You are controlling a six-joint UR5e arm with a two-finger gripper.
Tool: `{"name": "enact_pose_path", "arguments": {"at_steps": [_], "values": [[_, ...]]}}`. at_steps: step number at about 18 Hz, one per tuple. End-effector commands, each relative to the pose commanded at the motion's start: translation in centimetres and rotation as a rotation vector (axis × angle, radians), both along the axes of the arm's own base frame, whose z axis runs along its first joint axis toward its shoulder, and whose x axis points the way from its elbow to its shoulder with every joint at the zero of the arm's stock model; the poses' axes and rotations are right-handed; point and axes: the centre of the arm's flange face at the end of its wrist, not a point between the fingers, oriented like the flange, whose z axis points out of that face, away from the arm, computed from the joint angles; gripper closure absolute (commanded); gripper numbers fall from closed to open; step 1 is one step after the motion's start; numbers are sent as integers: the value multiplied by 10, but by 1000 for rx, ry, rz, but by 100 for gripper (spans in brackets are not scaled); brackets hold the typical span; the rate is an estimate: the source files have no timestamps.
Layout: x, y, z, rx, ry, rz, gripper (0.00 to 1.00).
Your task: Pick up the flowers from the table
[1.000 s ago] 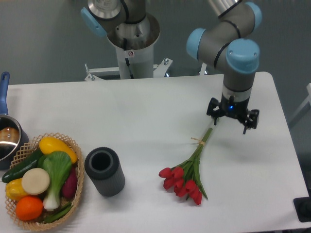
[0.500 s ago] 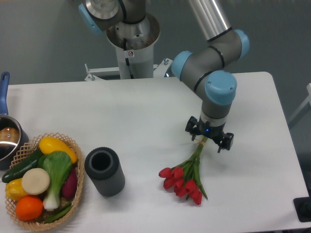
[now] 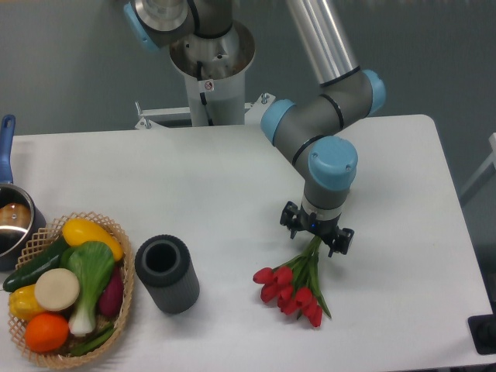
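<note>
The flowers (image 3: 292, 287), a small bunch of red tulips on green stems, lie on the white table (image 3: 217, 178) right of centre near the front. Their red heads point toward the front edge and the stems run up and right under the arm. My gripper (image 3: 315, 235) hangs directly over the upper stems, its two dark fingers spread to either side of them. The fingers look open, with the stems showing between them. The wrist hides the top of the stems and the band.
A dark grey cylinder (image 3: 167, 273) stands upright left of the flowers. At the front left a wicker basket (image 3: 116, 240) holds vegetables and fruit. A blue-handled pot (image 3: 12, 221) sits at the left edge. The arm's base (image 3: 209, 62) rises behind the table.
The arm has swung left and toward the front, carrying the gripper from the stem tips at the right a short way down along the stems, still well short of the blooms. The flowers have not moved.
</note>
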Motion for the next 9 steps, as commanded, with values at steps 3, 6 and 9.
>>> {"name": "enact_pose_path", "arguments": {"at_steps": [3, 6, 9], "values": [[-4, 3, -4, 0, -2, 6, 35], [3, 3, -15, -15, -20, 0, 86], [7, 1, -14, -20, -23, 14, 100]]}}
